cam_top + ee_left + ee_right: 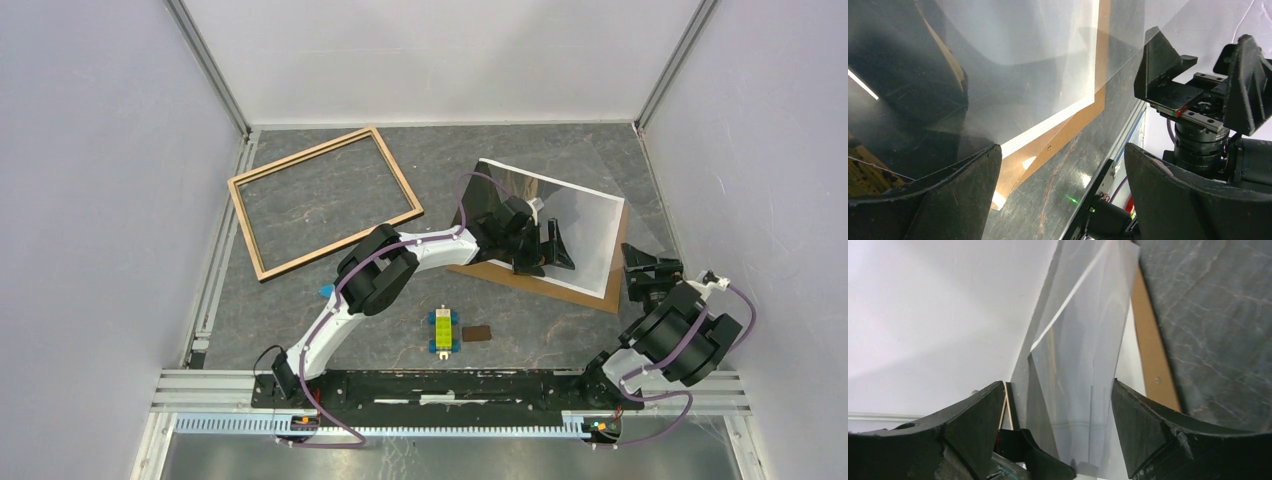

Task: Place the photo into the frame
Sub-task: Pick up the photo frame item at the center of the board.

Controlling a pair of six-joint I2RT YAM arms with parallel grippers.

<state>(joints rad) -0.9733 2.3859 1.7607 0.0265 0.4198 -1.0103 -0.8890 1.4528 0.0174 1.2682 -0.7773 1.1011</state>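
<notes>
Where pale lilac-white walls (100, 200) close in the left, far and right sides, a dark grey marbled table (560, 335) fills the cell, with a ribbed aluminium rail (200, 385) along its near edge. At far left the thin-railed rectangular frame of light tan wood (300, 156) lies flat and askew on the bare table, well apart from the photo. Near the middle sit a small yellow-green and blue toy block (442, 330) and, just beside it on the right, a small dark brown tile (477, 333). Right of centre the large glossy white-bordered photo (580, 215) rests on a plain brown backing board (590, 298), partly washed out by glare. The left fingers (953, 200) stand wide apart over the photo's near part, holding nothing. The right fingers (1158, 430), also spread, sit just beside the board's right edge; whether they touch anything I cannot tell.
</notes>
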